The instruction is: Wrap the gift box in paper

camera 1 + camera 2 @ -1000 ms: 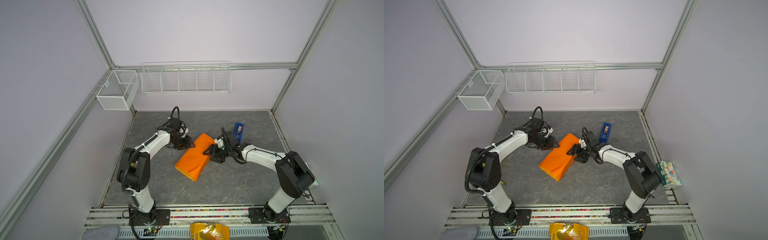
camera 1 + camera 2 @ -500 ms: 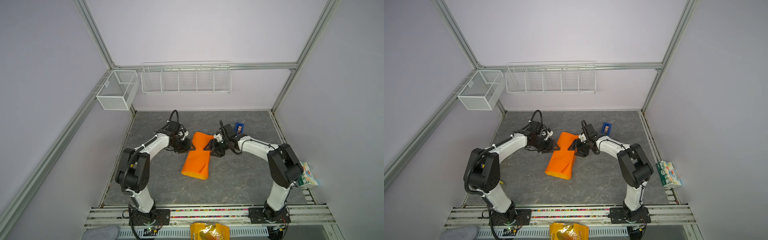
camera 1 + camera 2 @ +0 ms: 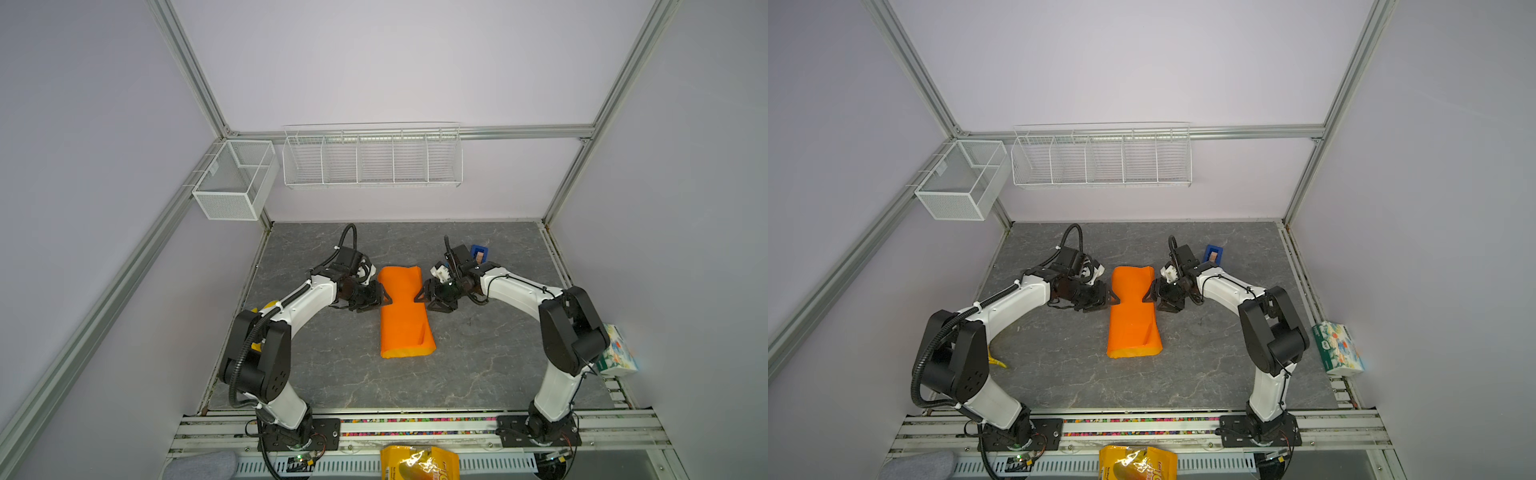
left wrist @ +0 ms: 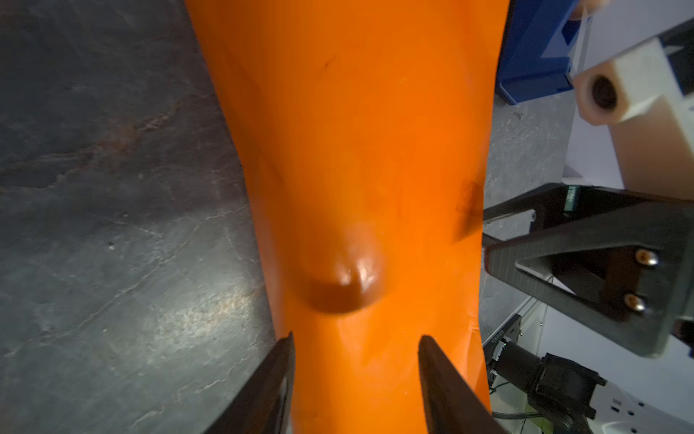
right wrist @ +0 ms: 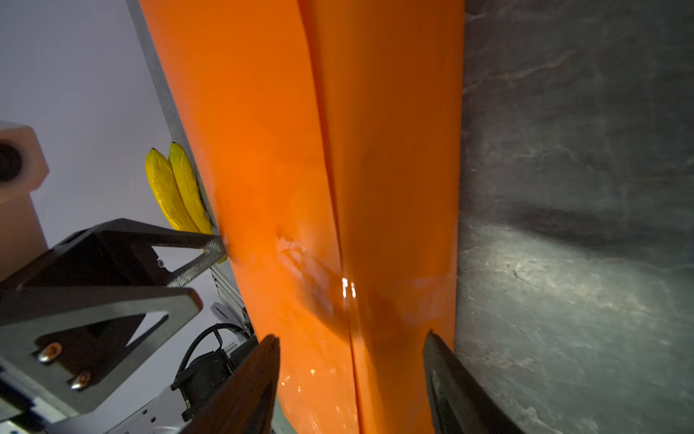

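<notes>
Since a second ago the paper (image 3: 405, 316) has swung round. It lay slanted, and now it lies straight in the middle of the bench (image 3: 332, 374), pointing from the back edge to the front edge. It is rolled into a long tube, with the claws' fingers over its edges partway along. The left claw (image 3: 384, 297) and the right claw (image 3: 419, 297) squeeze it there from both sides, each about half open with paper held tight between its fingers. The gift box cannot be seen; I think it is inside the tube. The small blue tape holder (image 3: 479, 252) sits just behind the right claw. The thin paper could rip if the claws pull apart. The box could slide out the open front end if the tube tips.
</notes>
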